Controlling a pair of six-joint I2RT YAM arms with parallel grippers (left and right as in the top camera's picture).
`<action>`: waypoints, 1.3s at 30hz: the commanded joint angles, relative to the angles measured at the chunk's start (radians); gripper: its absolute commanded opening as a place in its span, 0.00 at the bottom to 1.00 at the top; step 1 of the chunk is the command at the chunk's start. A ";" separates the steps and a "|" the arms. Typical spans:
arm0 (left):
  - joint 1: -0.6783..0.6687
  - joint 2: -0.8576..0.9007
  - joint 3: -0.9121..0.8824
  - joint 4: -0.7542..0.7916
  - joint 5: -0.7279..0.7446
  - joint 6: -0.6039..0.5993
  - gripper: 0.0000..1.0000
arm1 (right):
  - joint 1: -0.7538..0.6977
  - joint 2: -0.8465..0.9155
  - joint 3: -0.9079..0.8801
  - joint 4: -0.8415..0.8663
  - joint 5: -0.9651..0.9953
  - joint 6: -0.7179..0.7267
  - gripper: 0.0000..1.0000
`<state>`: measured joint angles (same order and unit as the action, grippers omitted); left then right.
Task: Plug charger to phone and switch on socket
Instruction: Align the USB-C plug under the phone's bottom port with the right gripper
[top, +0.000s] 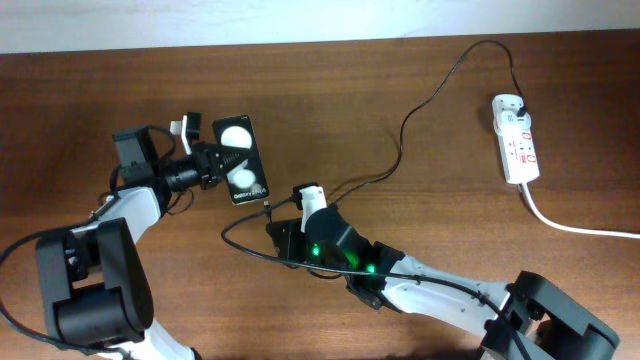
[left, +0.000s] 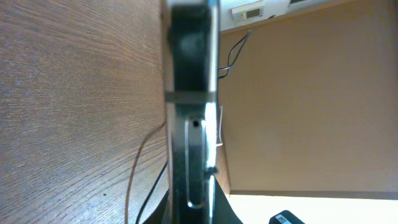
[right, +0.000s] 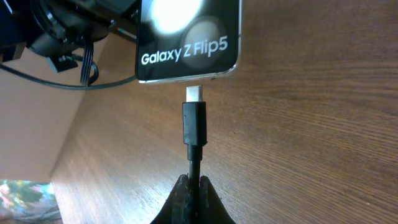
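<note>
My left gripper (top: 213, 158) clamps the phone (right: 186, 46) steady so my right gripper (right: 193, 186), pinching the charger (right: 194, 124) centre-frame, can seemingly align its tip.

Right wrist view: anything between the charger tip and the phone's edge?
Nothing but a sliver of bare table. The tip of the charger sits just short of the edge of the phone, lined up, not yet in. The right wrist view shows it best.

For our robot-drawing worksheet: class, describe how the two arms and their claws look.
The left arm and right arm have white shells with bulky black joints; the right shows two green lights. The left claw and right claw are black.
</note>
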<state>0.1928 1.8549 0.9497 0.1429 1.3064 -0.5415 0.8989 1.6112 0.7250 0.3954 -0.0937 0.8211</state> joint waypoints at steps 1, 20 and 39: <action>-0.001 -0.023 -0.002 0.007 0.040 -0.031 0.00 | -0.003 0.022 -0.002 0.033 0.023 0.026 0.04; -0.009 -0.023 -0.002 0.022 0.037 -0.031 0.00 | -0.002 0.080 -0.002 0.111 -0.083 0.022 0.04; -0.027 -0.023 -0.002 0.029 0.041 -0.066 0.00 | -0.002 0.080 -0.002 0.111 -0.052 0.022 0.04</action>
<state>0.1696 1.8549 0.9497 0.1627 1.3071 -0.5957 0.8989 1.6787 0.7250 0.5018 -0.1581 0.8391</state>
